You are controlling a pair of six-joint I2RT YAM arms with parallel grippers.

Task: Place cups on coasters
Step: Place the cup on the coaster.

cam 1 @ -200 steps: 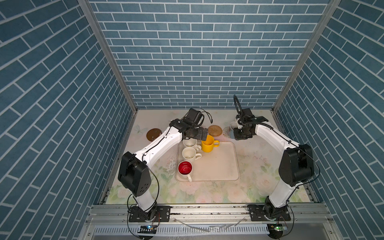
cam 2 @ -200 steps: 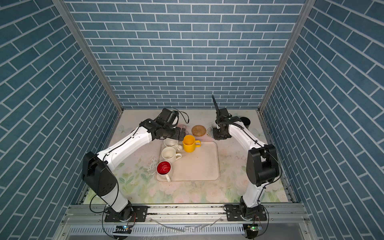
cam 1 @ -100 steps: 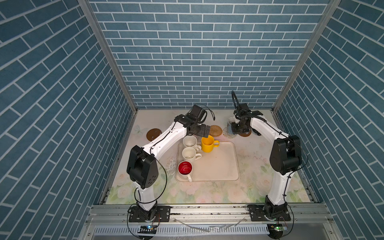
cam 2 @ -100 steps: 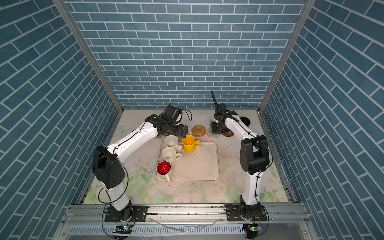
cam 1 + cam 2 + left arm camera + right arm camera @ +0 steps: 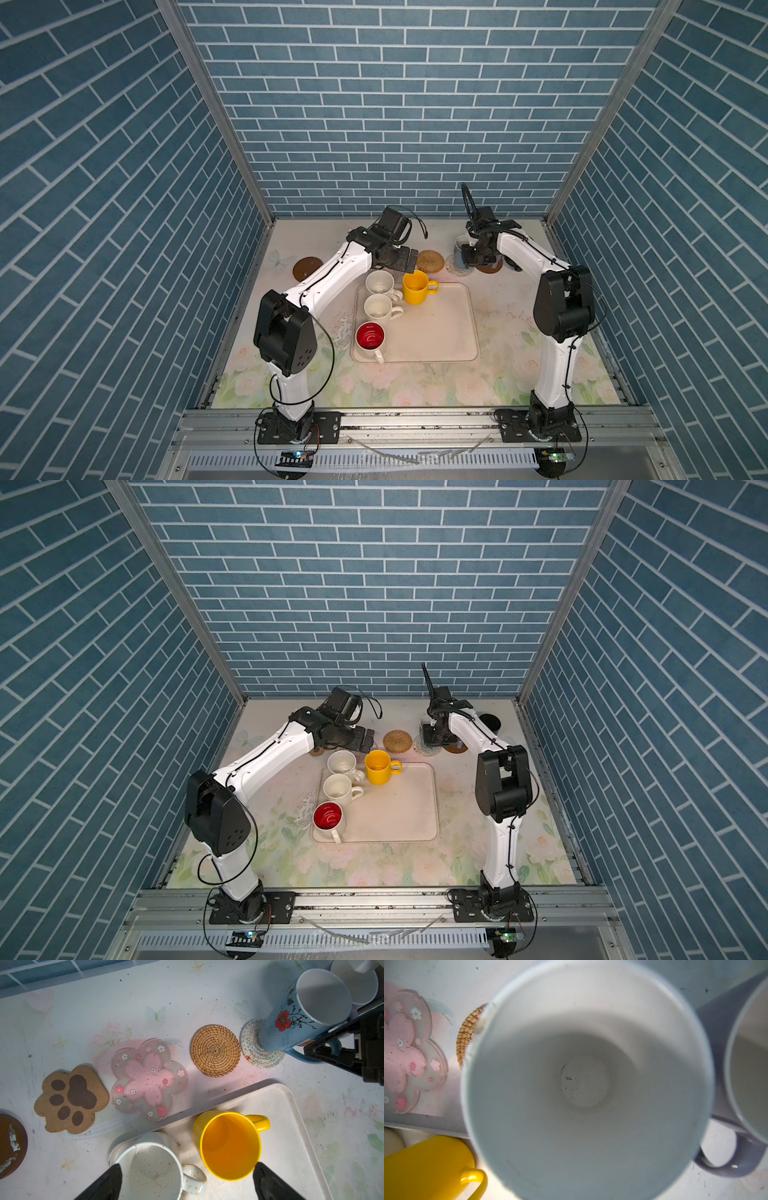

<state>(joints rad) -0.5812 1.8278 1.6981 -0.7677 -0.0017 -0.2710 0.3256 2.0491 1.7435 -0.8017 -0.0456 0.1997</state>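
Cream tray holds four empty mugs; left gripper open above; right gripper clamps light blue mug on pale woven coaster.

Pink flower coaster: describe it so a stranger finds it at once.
Look on the table just beyond the cream tray's far edge. The pink flower coaster lies there between the tan paw coaster and the rattan round. It alone is translucent and five-petalled.

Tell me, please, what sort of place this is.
Probably a robot test cell, not a kitchen: blue brick-print panels enclose a floral table, two arms are bolted to a metal rail, and mugs wait on a tray.
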